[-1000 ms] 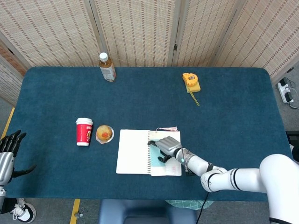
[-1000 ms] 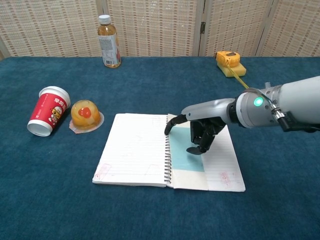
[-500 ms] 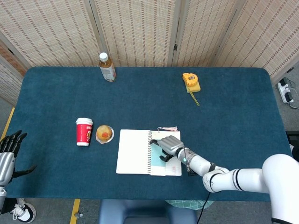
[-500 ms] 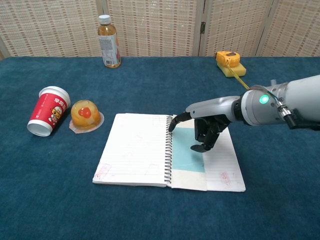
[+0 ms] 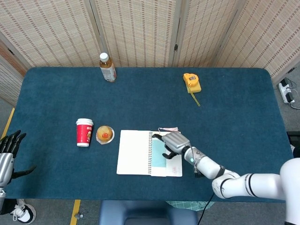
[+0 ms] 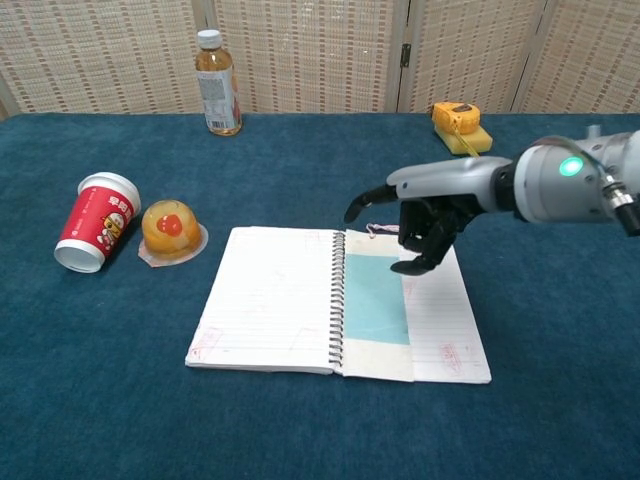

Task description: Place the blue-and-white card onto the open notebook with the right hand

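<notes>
The blue-and-white card [image 6: 375,299] lies flat on the right-hand page of the open notebook [image 6: 270,300], just beside the spiral binding, at lower centre of the chest view, and nothing is touching it. Above it hangs the right hand [image 6: 420,215], lifted clear of the page, holding nothing: index finger stretched out toward the left of the frame, thumb below it, the other fingers [image 6: 432,238] curled loosely, so call it a relaxed, fairly wide spread. From the head view the same right hand [image 5: 172,142] sits over the upper right part of the notebook [image 5: 133,159], with the pale blue card [image 5: 158,160] showing just below and left of it. Over at the far lower left edge of the head view, the left hand [image 5: 6,157] hangs off the table [image 5: 234,117], fingers apart and nothing in them. To the left of the notebook are a red paper cup [image 6: 96,222] lying on its side and, right beside it, a sealed jelly cup [image 6: 171,229]. At the back edge, upper left, a drink bottle [image 6: 217,83] stands upright; upper right, a yellow tape measure [image 6: 458,125] with its tape trailing out.
</notes>
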Controlling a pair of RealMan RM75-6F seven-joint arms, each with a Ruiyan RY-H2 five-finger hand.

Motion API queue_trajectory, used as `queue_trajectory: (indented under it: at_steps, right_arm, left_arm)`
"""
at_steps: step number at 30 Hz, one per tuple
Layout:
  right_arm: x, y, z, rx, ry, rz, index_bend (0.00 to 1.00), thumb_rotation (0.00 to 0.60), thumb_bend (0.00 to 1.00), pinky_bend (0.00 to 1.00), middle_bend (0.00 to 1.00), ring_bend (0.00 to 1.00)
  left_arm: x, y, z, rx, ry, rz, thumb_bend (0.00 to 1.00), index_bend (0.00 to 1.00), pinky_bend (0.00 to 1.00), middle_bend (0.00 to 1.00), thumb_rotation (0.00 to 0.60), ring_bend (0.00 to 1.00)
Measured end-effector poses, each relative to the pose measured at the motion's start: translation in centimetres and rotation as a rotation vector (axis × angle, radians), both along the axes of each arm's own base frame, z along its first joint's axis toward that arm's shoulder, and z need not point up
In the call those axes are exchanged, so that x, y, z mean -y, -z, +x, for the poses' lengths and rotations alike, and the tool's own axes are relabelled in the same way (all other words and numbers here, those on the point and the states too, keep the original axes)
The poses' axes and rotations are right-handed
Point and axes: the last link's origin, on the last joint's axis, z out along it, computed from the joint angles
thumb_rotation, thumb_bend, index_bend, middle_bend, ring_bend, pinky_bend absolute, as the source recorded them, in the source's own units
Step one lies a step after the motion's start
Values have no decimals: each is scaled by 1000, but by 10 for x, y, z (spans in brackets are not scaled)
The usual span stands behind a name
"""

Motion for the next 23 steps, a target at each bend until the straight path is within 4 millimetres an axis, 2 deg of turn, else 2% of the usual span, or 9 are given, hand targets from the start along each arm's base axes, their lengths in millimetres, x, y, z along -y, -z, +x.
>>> queue_trajectory:
  at_steps: [1,3,5,7,9,12,15,19,23]
  right_arm:
    - [-1,-11,-5,5,-3,-36,88,564,260,909,619,751]
    - [-3,-29,-15,3,-3,-97,46,576,203,739,408,556]
    - [-8,-45,-30,-1,0,-167,7,594,142,496,176,303]
    - [-16,-56,-46,-3,8,-240,0,599,93,313,35,118]
    - [-24,-67,-62,-7,18,-313,0,598,60,206,0,24]
    - [-41,-85,-93,-22,45,-450,0,599,38,141,0,0]
    - [-68,-104,-131,-67,81,-588,0,600,4,78,0,0]
    - [-115,-127,-175,-138,133,-738,0,600,0,3,0,0]
    - [-138,-138,-184,-143,121,-779,0,600,0,0,0,0]
  left_arm:
    - [0,0,0,-1,1,-1,140,123,0,63,600,7]
    - [0,1,2,-2,8,-3,140,123,0,63,600,7]
    - [2,2,4,-3,19,-4,140,123,0,63,600,7]
    - [3,3,6,-5,32,-3,140,124,0,63,600,7]
    - [6,4,9,-9,48,-4,140,126,0,63,600,5]
    - [9,7,13,-19,72,-10,141,128,0,63,600,1]
    - [12,10,17,-29,100,-25,141,128,0,59,600,0]
    - [16,14,23,-43,139,-38,143,124,0,55,600,0]
    - [21,18,28,-63,171,-37,143,123,0,53,600,0]
